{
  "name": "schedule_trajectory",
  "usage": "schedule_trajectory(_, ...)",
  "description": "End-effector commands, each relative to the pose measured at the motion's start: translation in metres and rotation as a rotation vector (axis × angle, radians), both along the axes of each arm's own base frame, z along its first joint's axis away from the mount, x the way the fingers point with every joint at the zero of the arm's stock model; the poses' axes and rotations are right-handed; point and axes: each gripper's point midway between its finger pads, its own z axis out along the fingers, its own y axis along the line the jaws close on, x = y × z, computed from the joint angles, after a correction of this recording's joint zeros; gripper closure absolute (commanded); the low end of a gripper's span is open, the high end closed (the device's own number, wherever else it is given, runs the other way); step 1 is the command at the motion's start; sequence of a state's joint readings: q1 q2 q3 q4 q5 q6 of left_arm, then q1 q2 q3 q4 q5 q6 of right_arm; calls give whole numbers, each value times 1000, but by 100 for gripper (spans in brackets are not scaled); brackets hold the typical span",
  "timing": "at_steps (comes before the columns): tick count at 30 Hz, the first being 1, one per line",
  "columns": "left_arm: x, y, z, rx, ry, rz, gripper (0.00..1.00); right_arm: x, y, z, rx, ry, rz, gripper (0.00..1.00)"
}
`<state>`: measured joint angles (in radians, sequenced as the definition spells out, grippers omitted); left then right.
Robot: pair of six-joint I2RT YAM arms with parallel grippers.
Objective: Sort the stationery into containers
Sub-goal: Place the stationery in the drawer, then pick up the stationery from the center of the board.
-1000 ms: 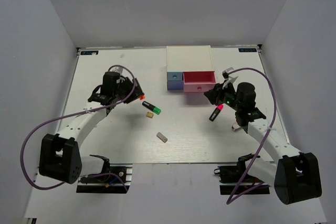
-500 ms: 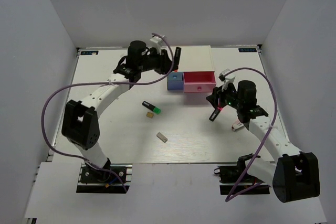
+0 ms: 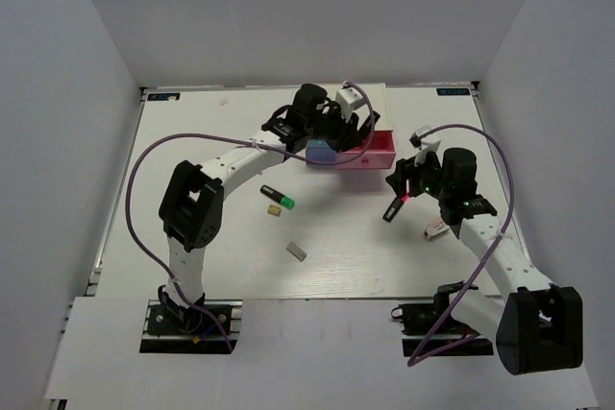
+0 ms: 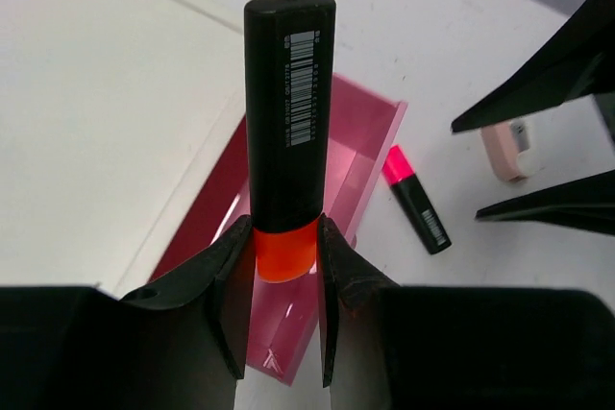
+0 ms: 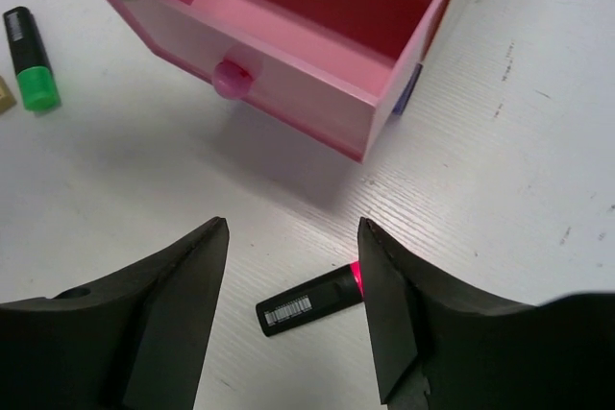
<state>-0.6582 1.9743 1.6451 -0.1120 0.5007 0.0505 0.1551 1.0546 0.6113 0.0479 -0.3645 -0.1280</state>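
one black orange-capped highlighter [image 4: 288,93] clamped by left gripper [image 4: 286,237]; right gripper [image 5: 291,229] spread, empty.

My left fingers [image 4: 229,261] pinch the orange-capped marker [image 4: 288,93] at its cap end, the black barcoded body pointing away, above the pink drawer [image 5: 307,93], which is pulled out; the pink-capped marker [image 5: 309,301] lies flat on the tabletop [image 3: 192,237] near the drawer front; the green-capped marker [image 3: 278,197] lies just beside the tan eraser [image 3: 274,208]; the grey eraser [image 3: 297,252] lies apart from them.
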Motion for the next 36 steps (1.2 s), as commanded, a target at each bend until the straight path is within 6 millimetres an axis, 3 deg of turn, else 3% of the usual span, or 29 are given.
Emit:
schedule_trajectory(1,5,0,21,48,-111,36,66,7,-11,8,-23,-39,-49,37)
schedule_trajectory(3,7,0,16,78,-115,60,56,10,-16,1,-39,-14,-71,36)
schedule_trajectory(6,12,2,20,81,-129,86,52,9,-20,-12,-52,34,-75,32)
schedule_trajectory(7,14,4,20,87,-132,101,41,9,-20,-14,-55,39,-69,32)
schedule_trajectory(8,12,-1,19,86,-133,92,38,9,-20,-16,-56,44,-64,31)
schedule_trajectory(10,16,-2,30,73,-153,104,32,6,-20,-22,-70,40,-32,31)
schedule_trajectory(12,17,-4,37,62,-164,105,31,4,-19,-24,-97,13,11,30)
schedule_trajectory(14,19,-6,57,26,-188,112,30,-2,-12,-24,-152,-62,152,28)
schedule_trajectory(15,15,-10,57,19,-175,108,30,-10,-2,-25,-141,-82,248,28)
schedule_trajectory(18,9,-4,92,-54,-159,156,30,-35,12,-31,-241,-237,557,28)
schedule_trajectory(19,4,-1,96,-62,-128,164,30,-57,15,-43,-228,-196,641,28)
schedule_trajectory(20,4,8,93,-78,-62,214,30,-54,14,-43,-369,-379,779,28)
schedule_trajectory(21,1,22,93,-97,17,279,30,-66,13,-57,-451,-434,908,29)
schedule_trajectory(24,-1,55,86,-91,91,446,25,-74,8,-73,-483,-400,1000,29)
schedule_trajectory(25,-14,68,80,-87,118,475,23,-67,7,-63,-522,-447,1041,29)
schedule_trajectory(26,-18,78,74,-95,150,531,20,-67,4,-70,-531,-422,1072,31)
schedule_trajectory(27,-24,88,69,-98,171,568,12,-59,3,-68,-552,-436,1098,33)
schedule_trajectory(28,-33,99,41,-70,216,607,7,-56,0,-69,-564,-428,1109,33)
schedule_trajectory(29,-35,109,40,-83,220,657,4,-57,-4,-77,-552,-362,1137,34)
schedule_trajectory(30,-44,120,48,-127,240,697,1,-46,-5,-70,-601,-421,1172,36)
schedule_trajectory(31,-52,129,26,-107,275,729,1,-43,-9,-71,-619,-411,1186,36)
schedule_trajectory(33,-59,144,28,-157,300,781,1,-37,-16,-70,-650,-387,1244,36)
schedule_trajectory(34,-63,151,14,-141,324,800,1,-43,-17,-70,-636,-355,1278,36)
schedule_trajectory(36,-70,157,6,-141,353,823,1,-36,-26,-70,-690,-337,1376,36)
